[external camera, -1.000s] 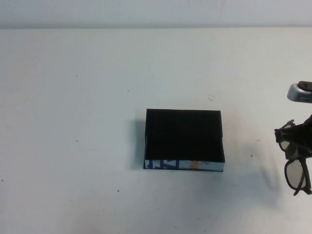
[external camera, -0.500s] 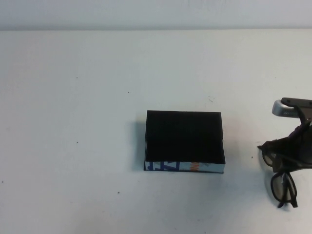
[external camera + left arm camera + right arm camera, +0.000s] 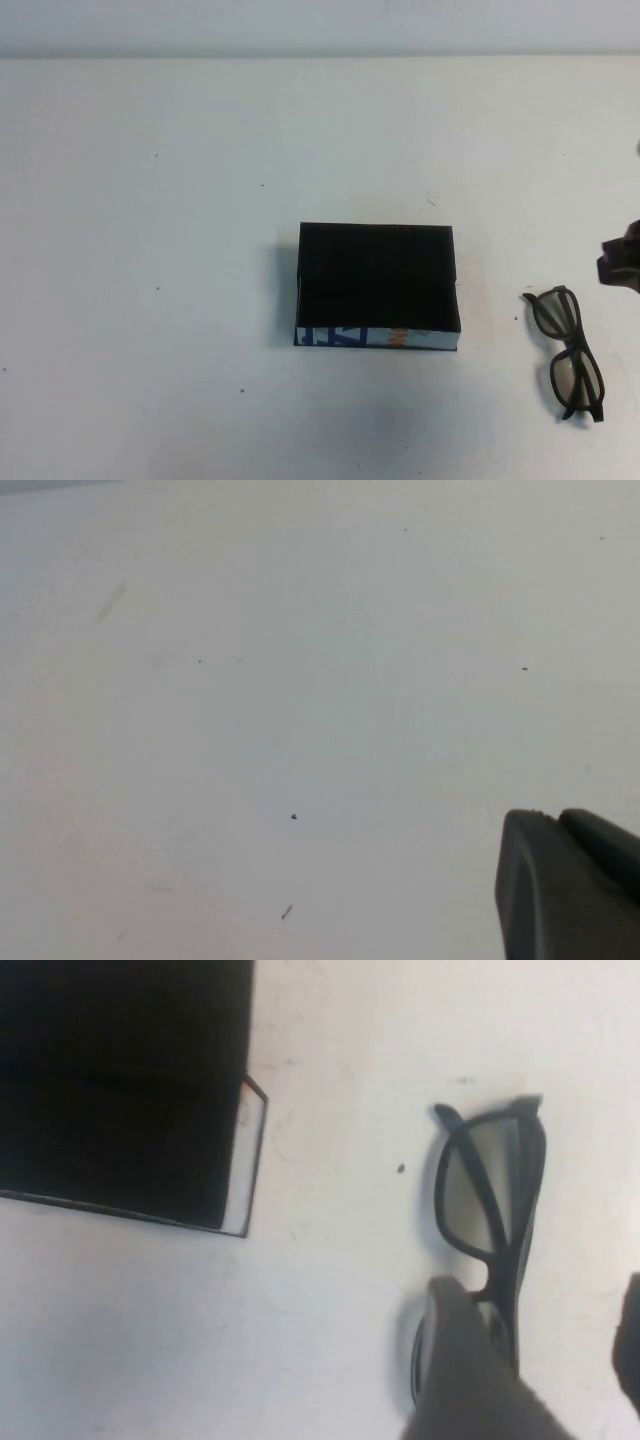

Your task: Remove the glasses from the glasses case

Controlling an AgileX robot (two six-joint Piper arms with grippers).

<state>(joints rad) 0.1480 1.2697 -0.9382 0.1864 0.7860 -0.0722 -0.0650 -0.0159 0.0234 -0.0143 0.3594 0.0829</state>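
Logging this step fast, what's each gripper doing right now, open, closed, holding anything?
Left gripper: parked over bare table, closed, empty.
Right gripper: open, empty, above the dark thick-framed plastic glasses lying on the white table.

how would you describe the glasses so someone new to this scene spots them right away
Start at the black glasses case in the middle of the white table. Look to its right: the glasses lie flat on the table, apart from the case, below the right gripper, whose fingers are open. Their dark, thick frame and clear lenses set them apart.

Right pincer [image 3: 622, 262] cut off at frame edge; left pincer [image 3: 570, 885] mostly out of frame.
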